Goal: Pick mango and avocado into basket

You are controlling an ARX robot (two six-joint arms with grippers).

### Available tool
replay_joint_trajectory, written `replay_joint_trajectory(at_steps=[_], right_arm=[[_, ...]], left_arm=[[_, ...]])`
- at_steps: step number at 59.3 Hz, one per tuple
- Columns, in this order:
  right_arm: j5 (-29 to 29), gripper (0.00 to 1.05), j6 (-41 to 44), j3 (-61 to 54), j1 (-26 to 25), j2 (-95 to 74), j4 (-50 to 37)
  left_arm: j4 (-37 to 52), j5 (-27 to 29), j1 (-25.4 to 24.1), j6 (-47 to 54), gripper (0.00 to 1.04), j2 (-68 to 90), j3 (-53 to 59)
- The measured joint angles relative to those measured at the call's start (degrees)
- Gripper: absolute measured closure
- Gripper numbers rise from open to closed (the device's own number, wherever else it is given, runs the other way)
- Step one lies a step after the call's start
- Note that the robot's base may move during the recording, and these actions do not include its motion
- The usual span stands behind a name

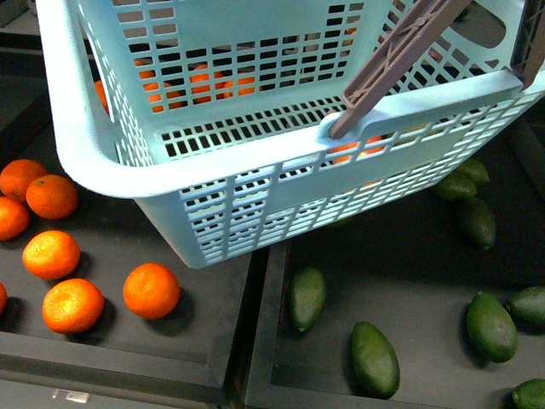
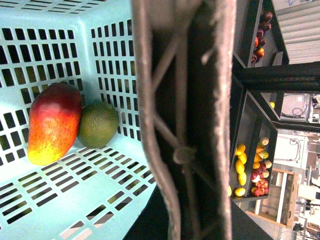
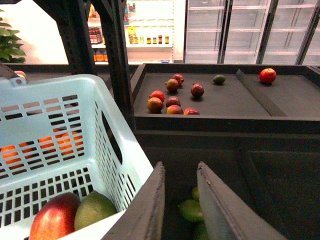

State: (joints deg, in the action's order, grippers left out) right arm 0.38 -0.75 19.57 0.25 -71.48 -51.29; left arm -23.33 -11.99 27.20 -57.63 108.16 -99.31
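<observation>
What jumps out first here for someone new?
The light turquoise slotted plastic basket fills the front view, raised above the dark display trays, its brown handle slanting up. Inside it, side by side against a wall, lie the red-to-yellow oblong mango and the green oval avocado. Below the basket, round oranges sit to the left and loose green avocados to the right.

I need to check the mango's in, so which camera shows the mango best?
The left wrist view: the mango lies whole and unobstructed on the basket floor, touching the avocado. The right wrist view shows only part of it, cut by the frame edge. The front view does not clearly show it.
</observation>
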Motion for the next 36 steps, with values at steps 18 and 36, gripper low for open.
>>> replay_joint_trajectory(at_steps=[18,36], right_arm=[[-0.2,1.02,0.52,-10.25,-0.2,12.37,2.12],[-0.22,1.02,0.52,-15.52,-0.22,23.32,7.93]], left_arm=[[0.0,-0.2,-0.09,-0.04,0.99,0.0,0.0],[0.0,-0.09,-0.09,-0.02,0.99,0.0,0.0]])
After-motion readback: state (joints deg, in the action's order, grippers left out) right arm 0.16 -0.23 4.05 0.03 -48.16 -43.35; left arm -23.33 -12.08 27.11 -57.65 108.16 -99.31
